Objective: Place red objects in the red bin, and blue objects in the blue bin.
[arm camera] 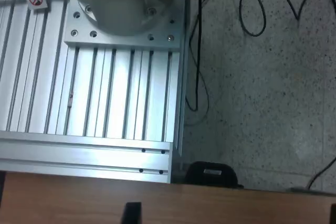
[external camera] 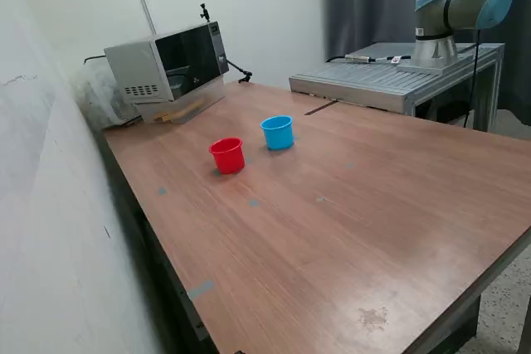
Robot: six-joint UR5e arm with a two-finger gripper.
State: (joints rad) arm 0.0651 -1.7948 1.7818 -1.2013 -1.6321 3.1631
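Smooth plastic red cup (external camera: 226, 155) and light-blue cup (external camera: 278, 132) stand on matt wood-grain table (external camera: 357, 205).

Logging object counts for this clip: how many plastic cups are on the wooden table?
2. The red cup stands toward the exterior view's left, and the light-blue cup sits apart from it, toward the right and nearer the microwave. No cubes show; any inside the cups would be hidden.

Upright red cup (external camera: 227, 155) just beside upright light-blue cup (external camera: 278, 133), mid-table.
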